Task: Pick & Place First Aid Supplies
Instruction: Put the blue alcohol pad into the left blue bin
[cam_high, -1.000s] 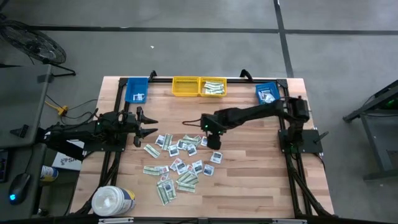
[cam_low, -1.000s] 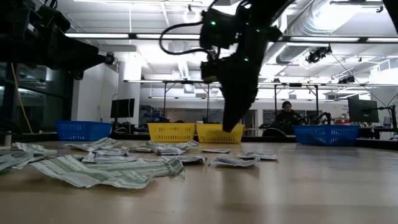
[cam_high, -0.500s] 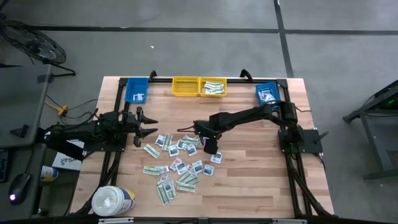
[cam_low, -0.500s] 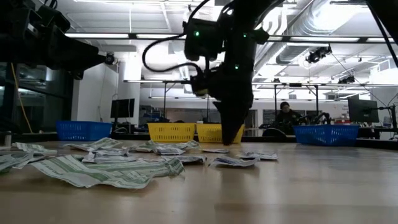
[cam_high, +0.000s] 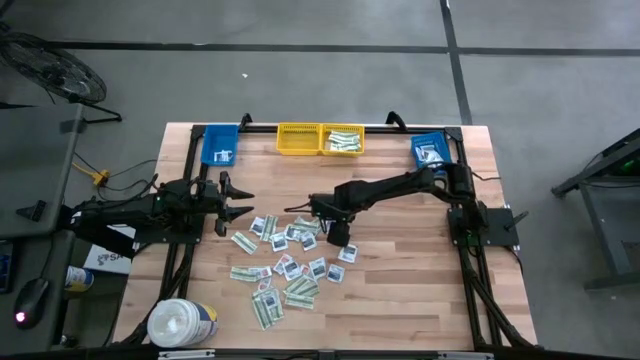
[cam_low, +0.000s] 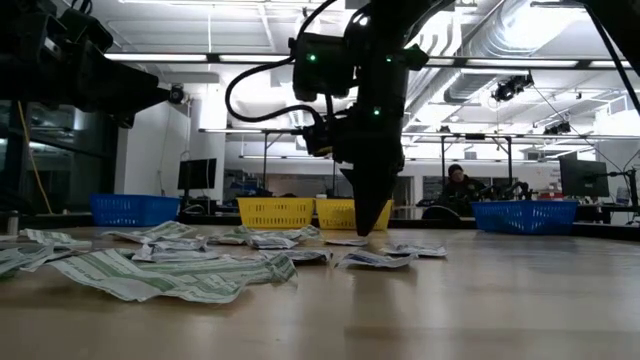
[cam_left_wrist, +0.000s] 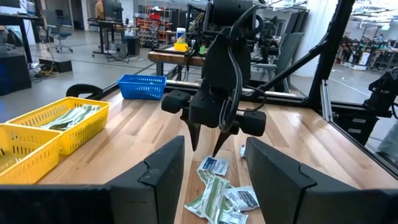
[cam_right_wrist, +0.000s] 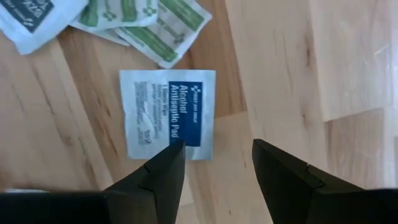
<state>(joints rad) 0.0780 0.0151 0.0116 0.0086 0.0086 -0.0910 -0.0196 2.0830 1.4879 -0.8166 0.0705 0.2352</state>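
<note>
Right tool (cam_high: 339, 236) hung fingertips-down and open just above the table (cam_high: 420, 290), because I was lining it up over one alcohol wipe packet (cam_right_wrist: 168, 112), which lay flat just ahead of its fingertips at the near edge of the scattered packets (cam_high: 285, 265). Left tool (cam_high: 238, 202) waited open, well off to the side.

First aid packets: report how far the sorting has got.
Done: a few packets already lie in the yellow plastic bins and blue plastic bins.

In hand: the right gripper, open and empty, hangs low over a white alcohol-wipe packet with a dark blue band. The left gripper waits, open.

Left: the scattered paper packets on the wooden table.
</note>
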